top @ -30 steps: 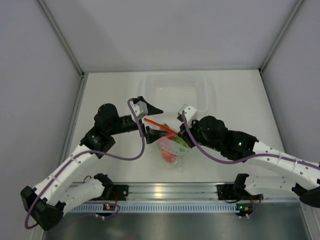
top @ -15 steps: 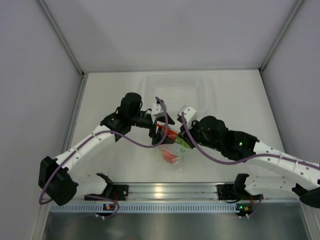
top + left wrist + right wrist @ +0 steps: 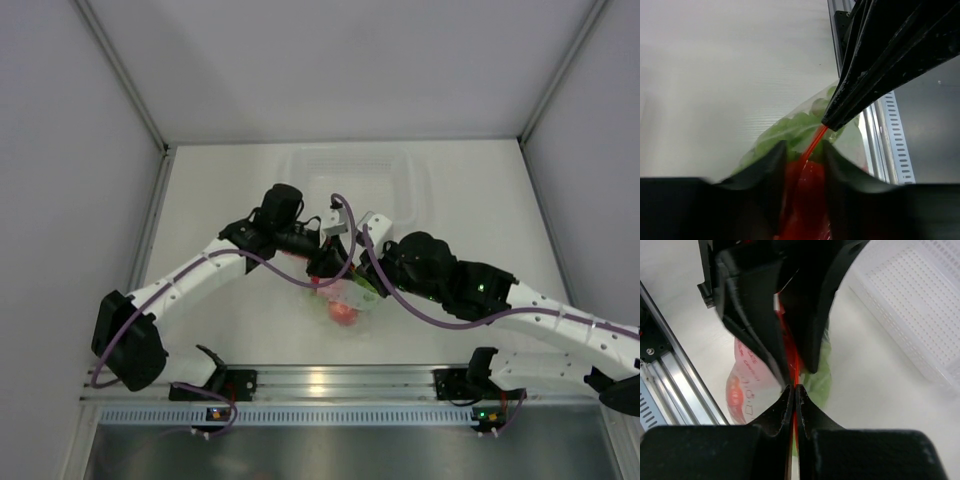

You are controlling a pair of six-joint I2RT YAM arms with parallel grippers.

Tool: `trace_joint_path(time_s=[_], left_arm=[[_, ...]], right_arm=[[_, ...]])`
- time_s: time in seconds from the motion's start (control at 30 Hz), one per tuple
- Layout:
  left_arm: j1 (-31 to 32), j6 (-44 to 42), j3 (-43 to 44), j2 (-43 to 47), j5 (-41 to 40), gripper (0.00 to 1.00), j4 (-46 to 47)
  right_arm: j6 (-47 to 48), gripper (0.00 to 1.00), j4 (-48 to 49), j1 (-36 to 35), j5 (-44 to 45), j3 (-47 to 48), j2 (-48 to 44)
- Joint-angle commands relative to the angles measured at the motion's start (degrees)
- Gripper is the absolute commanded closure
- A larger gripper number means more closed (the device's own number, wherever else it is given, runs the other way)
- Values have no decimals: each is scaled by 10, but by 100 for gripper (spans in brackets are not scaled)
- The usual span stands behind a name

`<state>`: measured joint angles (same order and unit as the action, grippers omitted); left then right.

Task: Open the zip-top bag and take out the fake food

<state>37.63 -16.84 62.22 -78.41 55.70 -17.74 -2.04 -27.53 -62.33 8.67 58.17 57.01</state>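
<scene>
A rigid clear rectangular plastic tray with a finely perforated floor lies flat on a white matte tabletop, which spreads out on every side of the tray. Plain grey panel walls rise to the tray's left, right and rear, the back one just beyond its far rim. Well apart from the tray, on its near side, a silver slotted aluminium rail runs parallel to its long edge.
</scene>
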Motion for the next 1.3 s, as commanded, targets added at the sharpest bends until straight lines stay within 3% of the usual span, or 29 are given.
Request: trace_joint_path(time_s=[0.0, 0.03, 0.2, 0.23, 0.27, 0.37, 0.43, 0.67, 0.83, 1.03, 1.27], left_arm=[[7, -28, 18, 9, 10, 73, -4], [10, -28, 19, 12, 11, 97, -4], [11, -21, 23, 26, 15, 100, -5], [12, -20, 23, 30, 14, 100, -4], [13, -19, 24, 32, 16, 100, -5], [17, -14, 24, 43, 16, 100, -5], [20, -10, 26, 48, 22, 100, -5], [25, 7, 39, 75, 30, 100, -4], [28, 17, 60, 91, 42, 100, -5], [38, 29, 74, 107, 28, 100, -5], [50, 36, 83, 119, 28, 100, -5]], right_arm=[[0, 100, 14, 7, -8, 10, -11], [-1, 100, 13, 7, -8, 9, -11], [-17, 98, 27, 7, 36, -11, -31], [-19, 86, 28, 7, 42, -16, -48], [-21, 62, 31, 7, 49, -20, -58], [-29, 47, 25, 7, 56, -34, -104], [-32, 44, 15, 8, 67, -43, -141], [-57, 43, 4, 8, 37, -97, -247], [-64, 45, 61, 8, -9, -150, -304], [-65, 51, 146, 8, -103, -199, -324], [-58, 60, 222, 8, -97, -212, -325]])
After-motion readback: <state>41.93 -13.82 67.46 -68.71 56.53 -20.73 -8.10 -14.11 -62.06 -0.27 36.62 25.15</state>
